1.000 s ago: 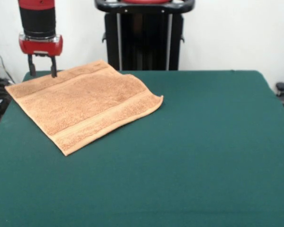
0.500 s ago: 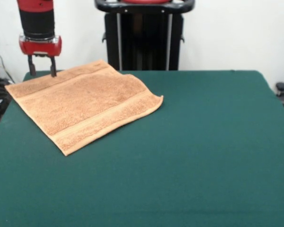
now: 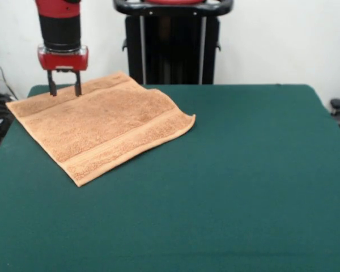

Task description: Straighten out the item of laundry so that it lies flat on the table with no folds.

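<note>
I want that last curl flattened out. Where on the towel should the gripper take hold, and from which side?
Probably the lifted corner of the towel, at the picture's right. It curls up off the table, so a finger could slip under that edge. Come from above and pull outward, away from the towel's middle. The gripper is open over the opposite far border band.

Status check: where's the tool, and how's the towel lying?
Tool open, at the towel's far border, holding nothing. Towel spread on the table, one corner slightly curled. Nothing in the way.

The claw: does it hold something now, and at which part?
Nothing. The claw is open above the towel's far band.
</note>
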`<state>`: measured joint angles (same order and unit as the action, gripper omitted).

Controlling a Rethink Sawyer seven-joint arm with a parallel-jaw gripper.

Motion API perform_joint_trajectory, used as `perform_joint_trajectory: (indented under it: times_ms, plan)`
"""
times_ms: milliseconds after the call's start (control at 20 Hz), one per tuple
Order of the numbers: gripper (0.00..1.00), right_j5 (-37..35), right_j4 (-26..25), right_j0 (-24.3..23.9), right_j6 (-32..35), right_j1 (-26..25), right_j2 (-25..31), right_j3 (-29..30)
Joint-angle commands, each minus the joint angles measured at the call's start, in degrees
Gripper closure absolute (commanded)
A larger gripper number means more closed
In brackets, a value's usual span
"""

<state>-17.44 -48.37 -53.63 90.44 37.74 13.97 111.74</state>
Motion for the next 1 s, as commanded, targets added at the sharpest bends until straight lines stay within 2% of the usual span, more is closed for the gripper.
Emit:
perform_joint_trajectory:
  times_ms: [50, 300, 750, 1000]
  plan:
    - [0.00, 5.97, 0.43, 7.43, 9.70, -4.27, 0.14, 2.42]
    - [0.00, 6.18, 2.82, 10.42, 11.56, -4.17, -1.10, 1.98]
    - [0.00, 10.11, 5.02, 15.17, 12.94, -8.74, -4.64, -1.79]
    - [0.00, 14.43, 5.80, 18.20, 13.76, -13.09, -7.81, -4.08]
